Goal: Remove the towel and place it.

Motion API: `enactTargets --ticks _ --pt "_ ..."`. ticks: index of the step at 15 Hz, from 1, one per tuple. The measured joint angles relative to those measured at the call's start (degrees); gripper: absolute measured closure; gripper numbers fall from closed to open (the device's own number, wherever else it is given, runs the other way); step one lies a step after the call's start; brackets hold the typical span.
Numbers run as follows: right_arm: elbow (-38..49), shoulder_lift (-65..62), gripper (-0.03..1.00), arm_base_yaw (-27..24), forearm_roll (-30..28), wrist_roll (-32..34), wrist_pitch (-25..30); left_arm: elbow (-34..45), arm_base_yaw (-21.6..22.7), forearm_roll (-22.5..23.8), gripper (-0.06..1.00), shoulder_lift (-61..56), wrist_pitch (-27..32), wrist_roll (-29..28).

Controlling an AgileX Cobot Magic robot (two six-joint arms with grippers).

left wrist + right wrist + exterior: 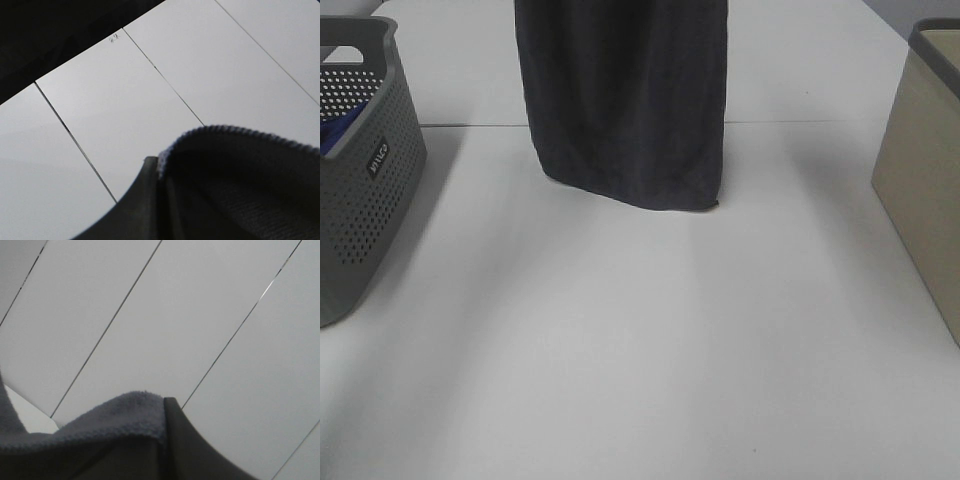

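Item 1: towel (620, 100), dark charcoal terry, hemmed. It hangs upright at 12 o'clock in the high view, its top out of frame and its lower hem low over the surface (640, 350). I cannot tell whether the hem touches.
Item 2: my left end effector (159, 167), jaws together, clamped on the towel's hemmed edge (250, 175). Only one dark finger (142, 205) shows.
Item 3: my right end effector (165, 405), jaws together, clamped on a fold of the towel (110, 425).
Item 4: grey perforated basket (360, 170), at 9 o'clock, well apart from the towel.
Item 5: blue cloth (338, 130), inside the basket.
Item 6: beige container (925, 170), at 3 o'clock, partly out of frame.
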Motion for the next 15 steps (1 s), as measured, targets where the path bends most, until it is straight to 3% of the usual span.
enactTargets --ticks 4,8,11,15 --pt "-7.56 6.88 0.96 -4.64 2.81 1.43 -6.19 -7.05 2.35 -0.52 0.94 7.16 -4.47 -0.06" --pt "-13.69 13.06 0.96 -7.45 7.91 1.66 -15.07 -26.87 2.64 -0.97 0.94 19.6 -1.43 -0.06" --pt "-14.15 13.75 0.96 -9.85 10.94 1.72 -16.27 -36.15 2.64 -1.43 0.94 24.64 1.15 -0.06" --pt "-14.21 14.21 0.96 -10.83 11.75 6.07 -16.16 -37.53 2.64 -2.06 0.94 25.32 4.47 -0.06"
